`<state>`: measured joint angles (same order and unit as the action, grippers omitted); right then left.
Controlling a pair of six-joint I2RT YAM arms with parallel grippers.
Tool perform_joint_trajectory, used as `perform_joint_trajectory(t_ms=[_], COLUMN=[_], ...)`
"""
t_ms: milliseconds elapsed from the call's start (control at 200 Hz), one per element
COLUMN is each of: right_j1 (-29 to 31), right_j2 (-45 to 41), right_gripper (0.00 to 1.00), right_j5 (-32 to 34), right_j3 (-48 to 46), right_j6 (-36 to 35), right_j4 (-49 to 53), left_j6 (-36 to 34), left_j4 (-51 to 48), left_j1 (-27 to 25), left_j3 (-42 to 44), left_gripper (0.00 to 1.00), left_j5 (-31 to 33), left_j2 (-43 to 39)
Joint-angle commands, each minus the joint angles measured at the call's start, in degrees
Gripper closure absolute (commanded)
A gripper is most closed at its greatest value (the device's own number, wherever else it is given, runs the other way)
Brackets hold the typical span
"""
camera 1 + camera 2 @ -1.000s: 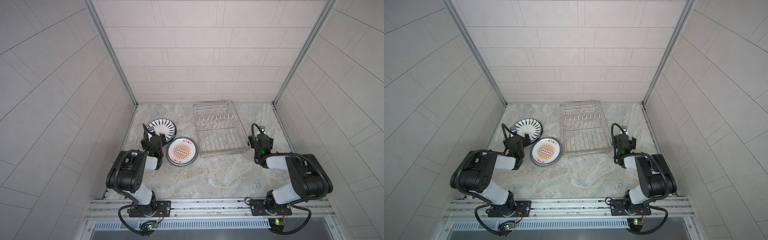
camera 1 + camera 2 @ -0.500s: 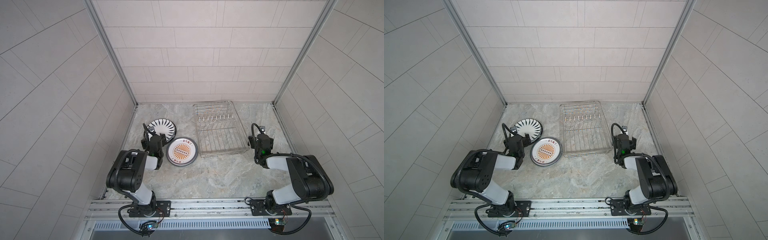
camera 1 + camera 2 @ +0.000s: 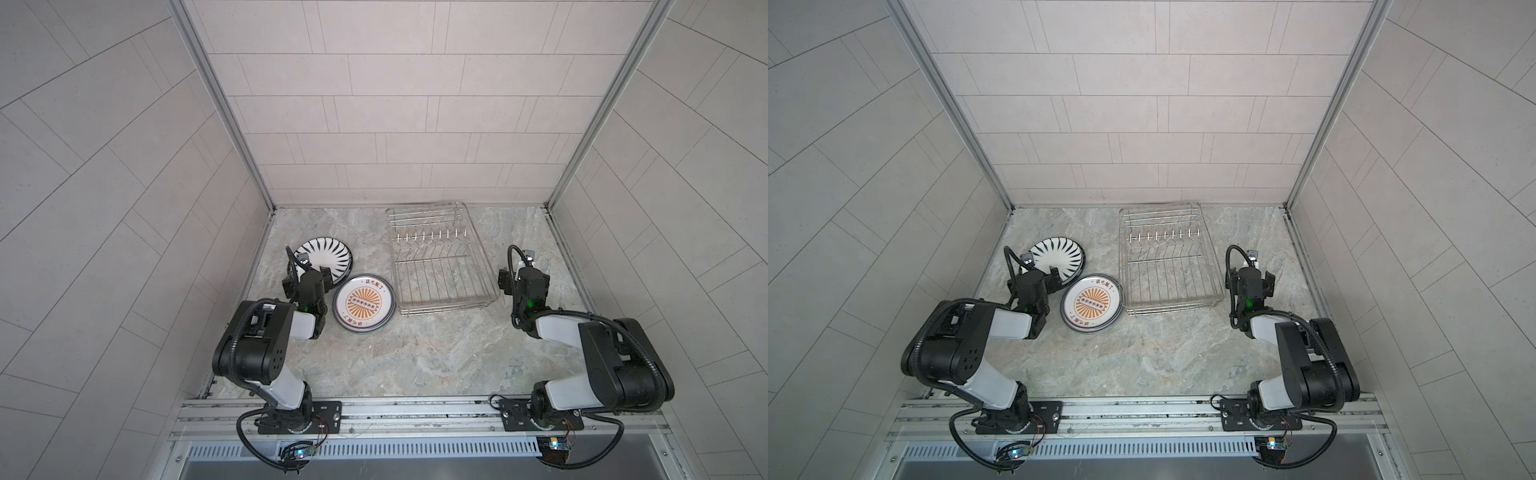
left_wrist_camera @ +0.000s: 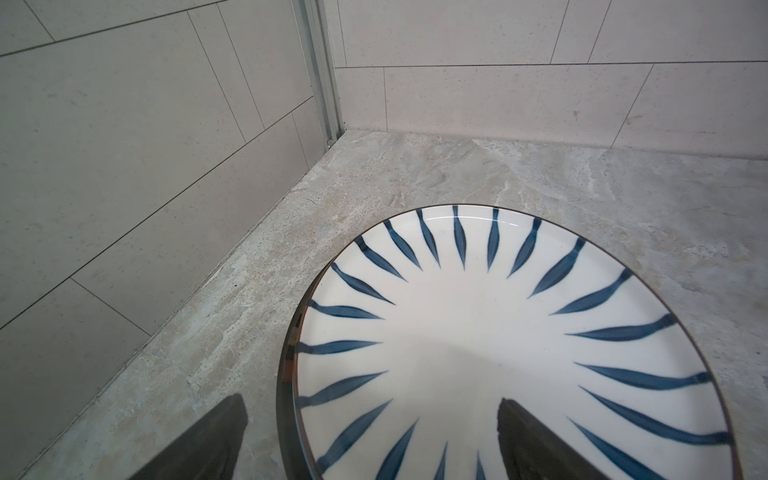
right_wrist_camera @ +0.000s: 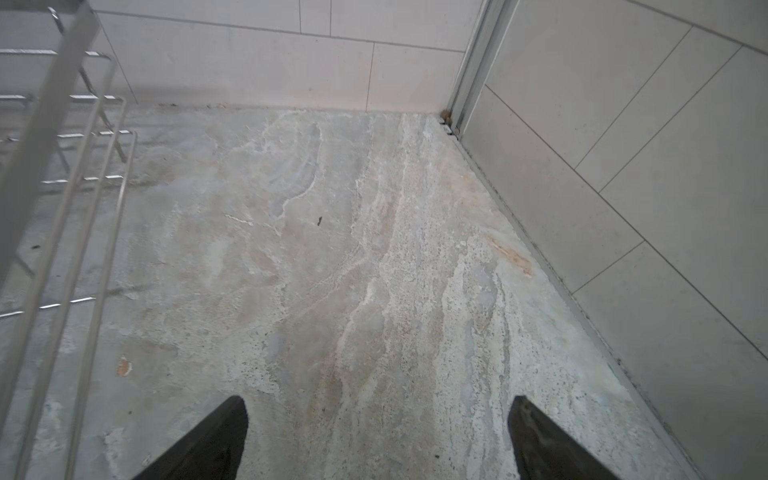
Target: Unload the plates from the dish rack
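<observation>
Silver wire dish rack [image 3: 449, 308] stands bare on the worktop [image 3: 415, 357]. In both top views you can see straight through its prongs and floor wires, and no slot holds a plate.

Plates are out, lying flat on the worktop to the rack's left:
- striped plate [image 3: 323, 258] near the left wall
- sunburst plate [image 3: 363, 305] just beside the rack's near corner

Each shows a further rim underneath, so you likely have stacks; how many plates are in each cannot be told.

Left tool [image 4: 371, 401]: jaws wide apart, gripping nothing, poised at the striped plate's near edge, one finger outside the rim and one over its face. Contact cannot be told.

Right tool [image 5: 376, 399]: jaws wide apart, empty, over bare worktop just right of the rack.

Judgement: unloading looks complete, with nothing left in the rack for you to fetch.
</observation>
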<state>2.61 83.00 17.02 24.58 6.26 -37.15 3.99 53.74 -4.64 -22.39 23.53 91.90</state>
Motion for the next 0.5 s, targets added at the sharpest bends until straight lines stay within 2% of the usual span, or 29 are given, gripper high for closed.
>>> perform_joint_trajectory(t_ms=[0, 60, 150, 495], right_j1=[0.09, 0.03, 0.03, 0.09], right_j2=[0.48, 0.89, 3.54, 3.94], right_gripper=[0.0, 0.0, 0.0, 0.0], right_j5=[3.64, 2.54, -6.77, -6.77], right_j3=[2.11, 2.43, 0.81, 1.53], right_j6=[1.38, 0.87, -3.73, -3.29], right_j4=[1.86, 2.02, -3.33, -2.22], left_j6=[-0.91, -0.92, -0.96, -0.96], left_j4=[1.55, 1.55, 1.55, 1.55], left_j1=[-0.09, -0.03, -0.1, -0.19], left_j3=[0.42, 0.42, 0.42, 0.42], left_gripper=[0.0, 0.0, 0.0, 0.0], left_j5=[0.01, 0.04, 0.01, 0.03], left_j2=[-0.64, -0.59, -0.62, -0.64])
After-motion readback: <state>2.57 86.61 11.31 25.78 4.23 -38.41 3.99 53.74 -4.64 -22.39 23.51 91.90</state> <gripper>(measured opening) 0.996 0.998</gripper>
